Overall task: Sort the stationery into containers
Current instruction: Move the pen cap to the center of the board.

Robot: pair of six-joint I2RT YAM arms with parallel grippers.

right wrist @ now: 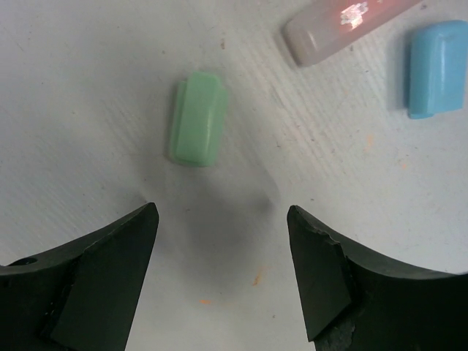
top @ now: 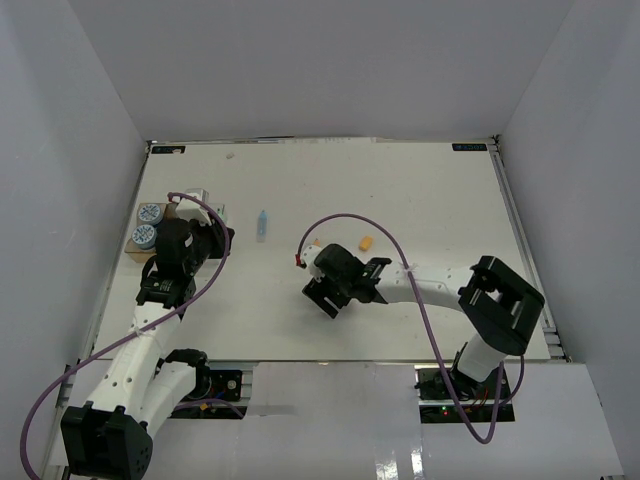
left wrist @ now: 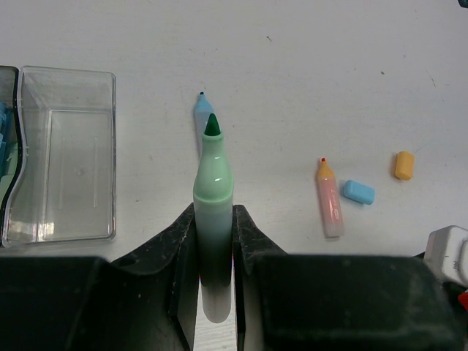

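Two pairs of jaws: one is pinched tight and one is wide apart.
Left gripper (left wrist: 214, 230): its jaws squeeze the green pen (left wrist: 213, 183) around the middle. The pen is low in the middle of the left wrist view, and its tip points up the frame.
Right gripper (right wrist: 221, 219): its jaws stand wide and hold nothing. The green cap (right wrist: 197, 118) lies on the table just above the gap, upper left of the middle of the right wrist view.
Near the green pen: a blue pen (left wrist: 199, 110) lies just past its tip. A clear bin (left wrist: 69, 157) sits at the left side, and we see nothing in it.
Farther out: a pink pen (left wrist: 329, 201), a blue cap (left wrist: 358, 191) and an orange cap (left wrist: 404, 164) lie loose on the right of the left wrist view.
Done so far: two patterned rolls (top: 148, 224) seem to sit in the tan bin (top: 136, 254), upper left of the top view.
Left to do: we think most of the job is still ahead. Pens and caps are still out on the table.
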